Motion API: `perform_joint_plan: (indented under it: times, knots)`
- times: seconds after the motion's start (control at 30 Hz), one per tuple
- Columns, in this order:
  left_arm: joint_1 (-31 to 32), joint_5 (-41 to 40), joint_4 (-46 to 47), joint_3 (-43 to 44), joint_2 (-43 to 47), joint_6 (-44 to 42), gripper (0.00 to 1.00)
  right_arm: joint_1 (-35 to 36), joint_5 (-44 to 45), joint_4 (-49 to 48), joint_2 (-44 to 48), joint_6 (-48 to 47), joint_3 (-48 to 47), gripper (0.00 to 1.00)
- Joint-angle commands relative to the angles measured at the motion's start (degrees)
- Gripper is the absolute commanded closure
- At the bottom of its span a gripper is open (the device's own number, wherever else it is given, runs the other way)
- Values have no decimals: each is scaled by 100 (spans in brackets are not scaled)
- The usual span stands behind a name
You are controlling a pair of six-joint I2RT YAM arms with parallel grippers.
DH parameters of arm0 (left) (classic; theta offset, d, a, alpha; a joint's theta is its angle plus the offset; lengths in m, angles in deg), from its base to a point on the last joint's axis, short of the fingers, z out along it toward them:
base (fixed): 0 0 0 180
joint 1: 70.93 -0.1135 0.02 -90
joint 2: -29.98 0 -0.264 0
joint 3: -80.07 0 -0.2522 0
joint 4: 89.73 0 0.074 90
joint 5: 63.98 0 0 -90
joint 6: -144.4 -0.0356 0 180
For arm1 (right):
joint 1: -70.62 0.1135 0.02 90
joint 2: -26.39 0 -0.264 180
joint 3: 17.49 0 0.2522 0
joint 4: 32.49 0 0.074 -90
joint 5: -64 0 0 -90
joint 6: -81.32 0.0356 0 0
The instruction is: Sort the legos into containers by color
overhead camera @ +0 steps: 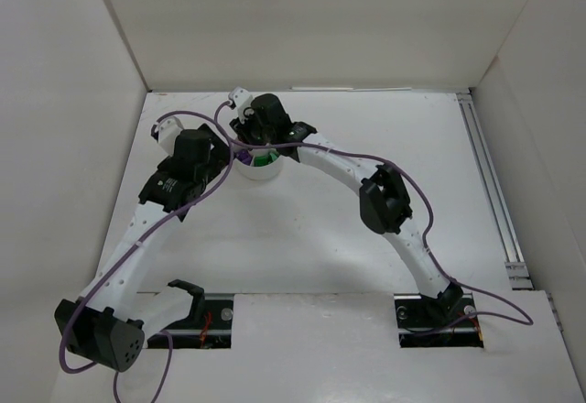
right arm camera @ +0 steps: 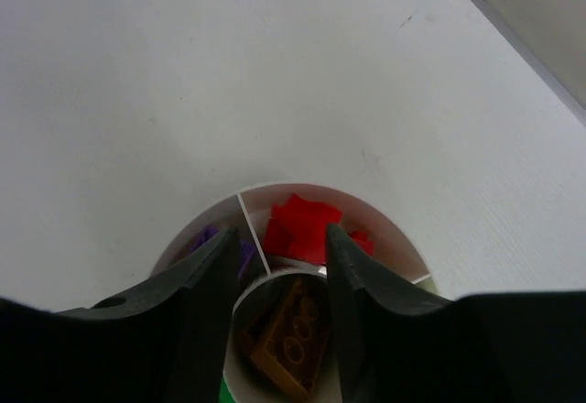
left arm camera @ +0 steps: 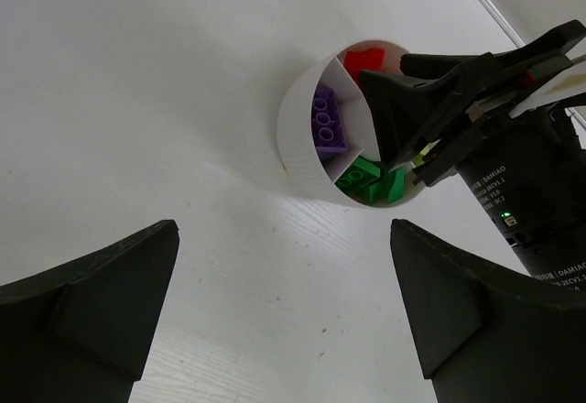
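The round white tub [overhead camera: 260,172] stands at the middle back of the table, and its wedge compartments are the containers. In the left wrist view it holds purple legos [left arm camera: 328,124], green legos [left arm camera: 371,181] and red legos [left arm camera: 366,58]. My right gripper [right arm camera: 280,232] hovers straight over the tub [right arm camera: 385,220] with its jaws apart. Between and below its fingers an orange-brown lego [right arm camera: 293,339] lies in the central cylinder, and red legos [right arm camera: 302,224] fill the wedge beyond. My left gripper [left arm camera: 284,229] is open and empty, a little short of the tub [left arm camera: 298,137].
White walls enclose the table on the left, back and right. A metal rail [overhead camera: 490,183] runs along the right edge. The right arm's wrist [left arm camera: 531,192] leans over the tub's right side. Purple cables loop around both arms.
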Motion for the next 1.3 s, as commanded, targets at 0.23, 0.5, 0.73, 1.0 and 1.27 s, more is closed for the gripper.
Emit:
perform_joint_plan:
  times: [0.23, 0.5, 0.73, 1.0, 1.27]
  knots:
    - [-22, -30, 144, 10, 86, -71, 0, -75, 230, -347, 824, 22, 20, 36]
    - [-22, -30, 91, 63, 191, -124, 0, -321, 925, -479, 2774, 224, 1476, 1]
    - [-22, 32, -392, 63, 244, -27, 0, -1191, 546, -549, 5647, 1243, 5175, 1]
    - [-22, 93, -506, -534, 719, 166, 0, -1253, 1759, 354, 8988, 1656, 8236, 1]
    - [-22, 163, -560, -763, 947, 290, 0, -1491, 1874, 1243, 11037, 1964, 9143, 1]
